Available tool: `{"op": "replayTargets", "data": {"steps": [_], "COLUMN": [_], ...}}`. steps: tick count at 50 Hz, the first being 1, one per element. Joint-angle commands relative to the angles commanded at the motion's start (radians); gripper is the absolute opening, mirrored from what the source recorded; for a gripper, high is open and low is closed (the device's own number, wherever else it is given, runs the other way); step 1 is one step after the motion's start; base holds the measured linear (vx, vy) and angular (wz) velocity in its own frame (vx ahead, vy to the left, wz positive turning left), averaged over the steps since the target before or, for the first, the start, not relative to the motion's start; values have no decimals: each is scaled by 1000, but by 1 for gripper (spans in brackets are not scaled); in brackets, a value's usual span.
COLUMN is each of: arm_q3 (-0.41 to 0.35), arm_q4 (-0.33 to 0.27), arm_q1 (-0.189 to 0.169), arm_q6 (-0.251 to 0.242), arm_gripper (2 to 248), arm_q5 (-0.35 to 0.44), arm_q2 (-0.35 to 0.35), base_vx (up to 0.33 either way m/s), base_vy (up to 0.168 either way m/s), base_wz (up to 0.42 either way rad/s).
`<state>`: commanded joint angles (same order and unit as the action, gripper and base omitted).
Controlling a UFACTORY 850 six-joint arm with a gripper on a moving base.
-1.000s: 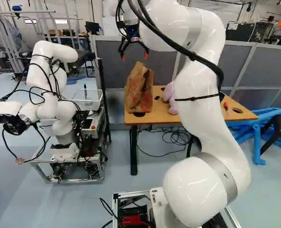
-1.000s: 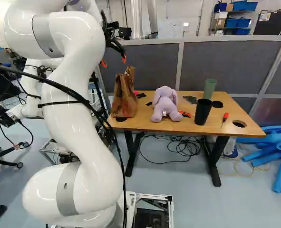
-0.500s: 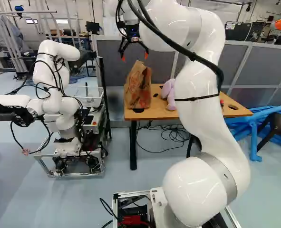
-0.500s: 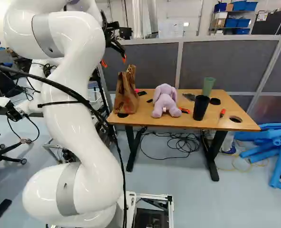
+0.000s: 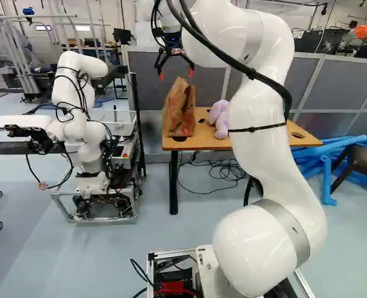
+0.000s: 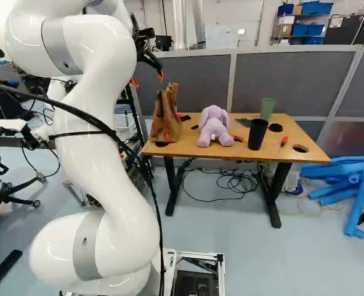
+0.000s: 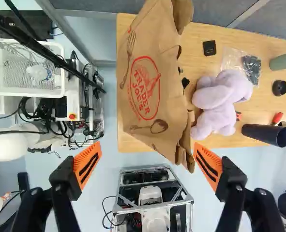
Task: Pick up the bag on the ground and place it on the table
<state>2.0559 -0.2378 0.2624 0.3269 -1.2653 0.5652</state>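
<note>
The brown paper bag (image 5: 179,110) stands upright on the wooden table (image 5: 211,144), near the table's left end; it shows in the right base view too (image 6: 165,116). Above the bag in the left base view hangs my gripper (image 5: 176,74), its orange-tipped fingers spread and pointing down. Seen from the wrist, the bag (image 7: 150,82) lies ahead of the open gripper (image 7: 147,166), one edge of it close by a finger pad (image 7: 208,164). Whether that pad touches the bag I cannot tell. Nothing is held between the fingers.
On the table are a purple plush toy (image 6: 215,126), a black cup (image 6: 257,134), a green cup (image 6: 267,109) and a red-handled tool (image 6: 284,142). Another robot (image 5: 77,130) stands left of the table. A grey partition (image 6: 286,80) runs behind; blue tubes (image 6: 351,179) lie at the right.
The base has moved, backing away a little and turning slightly; the table looks farther off. My arm has kept its pose and the gripper stays open. The bag has not shifted on the table.
</note>
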Motion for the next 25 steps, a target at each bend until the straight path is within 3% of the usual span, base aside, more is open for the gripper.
{"op": "replayTargets", "data": {"steps": [25], "arm_q3": [0], "arm_q4": [0], "arm_q1": [0], "arm_q6": [0], "arm_gripper": [247], "arm_q5": [0], "arm_q2": [0], "base_vx": [-114], "base_vy": [-2], "base_wz": [6]}}
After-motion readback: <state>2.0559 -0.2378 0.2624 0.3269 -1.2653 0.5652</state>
